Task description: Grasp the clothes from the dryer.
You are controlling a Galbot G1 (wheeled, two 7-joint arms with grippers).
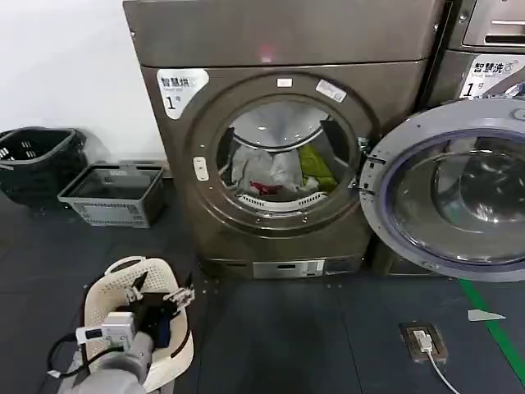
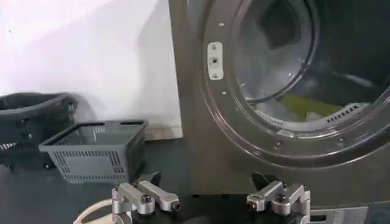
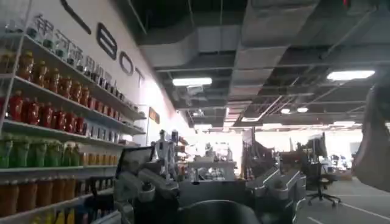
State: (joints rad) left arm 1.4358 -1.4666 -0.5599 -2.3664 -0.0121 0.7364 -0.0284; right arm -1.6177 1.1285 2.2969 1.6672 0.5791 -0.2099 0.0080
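The brown dryer [image 1: 344, 238] stands ahead with its round door [image 1: 451, 189] swung open to the right. Inside the drum lie the clothes [image 1: 275, 174]: white-grey pieces, something red, and a yellow-green piece at the right. My left gripper [image 1: 160, 300] hangs low at the front left, over a white laundry basket [image 1: 107, 295], well short of the drum. In the left wrist view the left gripper [image 2: 210, 204] is open and holds nothing, facing the dryer [image 2: 195, 122] and the clothes [image 2: 304, 106]. My right gripper [image 3: 210, 189] is open, pointing away into the room.
A grey crate basket [image 1: 111, 193] and a black basket [image 1: 37, 160] sit by the wall left of the dryer. The open door juts out on the right. A small plugged box [image 1: 422, 341] lies on the dark floor near a green line.
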